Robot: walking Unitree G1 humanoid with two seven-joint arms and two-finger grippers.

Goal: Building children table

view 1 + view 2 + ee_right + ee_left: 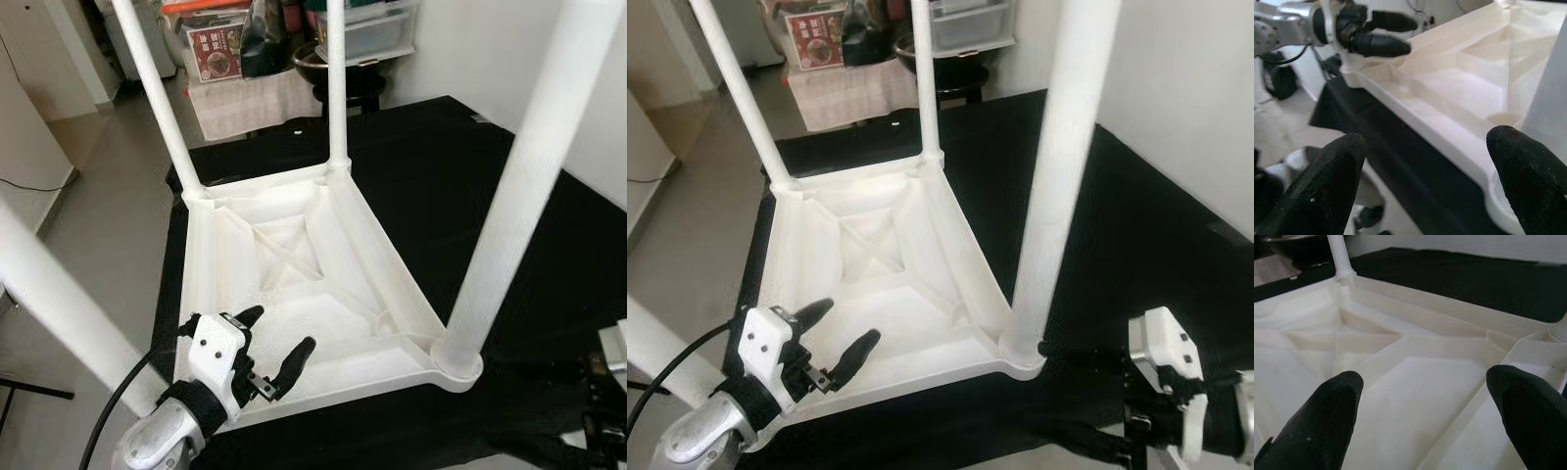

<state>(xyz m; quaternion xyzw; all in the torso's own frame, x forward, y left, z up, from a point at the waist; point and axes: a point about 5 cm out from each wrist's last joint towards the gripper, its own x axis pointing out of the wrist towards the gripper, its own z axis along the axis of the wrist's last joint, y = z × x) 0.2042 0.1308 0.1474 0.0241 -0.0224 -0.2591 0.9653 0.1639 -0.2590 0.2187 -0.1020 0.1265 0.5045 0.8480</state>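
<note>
The white children table [294, 255] lies upside down on a black-covered surface [441, 166]. All four white legs stand up from its corners: far left [157, 98], far right [336, 88], near right [519, 186] and near left [59, 304]. My left gripper [282, 328] hovers open over the underside by the near left corner, holding nothing. Its fingers [1327, 416] point across the ribbed underside. My right gripper [1425, 147] is open and low at the near right, just off the table's near edge, facing the near right leg base [1503, 120]. The left gripper [1391, 34] shows beyond it.
A white wall runs along the right. Behind the black surface stand a box with a red picture [216, 49], a white cloth [245, 103] and a black stool [348, 83]. Bare floor [108, 196] lies to the left. A black cable [113, 411] trails from my left arm.
</note>
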